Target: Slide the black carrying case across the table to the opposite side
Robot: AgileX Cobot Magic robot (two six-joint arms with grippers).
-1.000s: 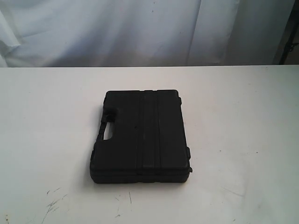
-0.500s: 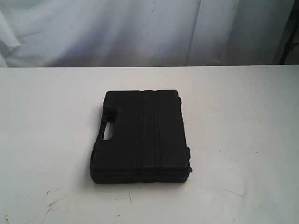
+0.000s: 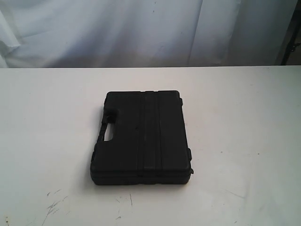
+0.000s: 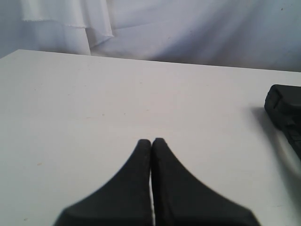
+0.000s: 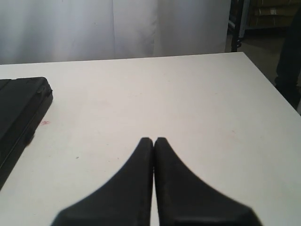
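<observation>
The black carrying case (image 3: 142, 137) lies flat near the middle of the white table (image 3: 244, 108), its handle cut-out facing left. Neither arm shows in the exterior view. In the left wrist view my left gripper (image 4: 151, 140) is shut with nothing in it, above bare tabletop, and a corner of the case (image 4: 285, 110) shows at the frame's edge, well apart from the fingers. In the right wrist view my right gripper (image 5: 153, 139) is also shut and empty, with the case's edge (image 5: 19, 113) off to one side, not touching.
A white curtain (image 3: 141, 33) hangs behind the table's far edge. Dark scuff marks (image 3: 54, 205) lie on the tabletop near the front left. The table's corner (image 5: 244, 54) and a dark stand beyond it show in the right wrist view.
</observation>
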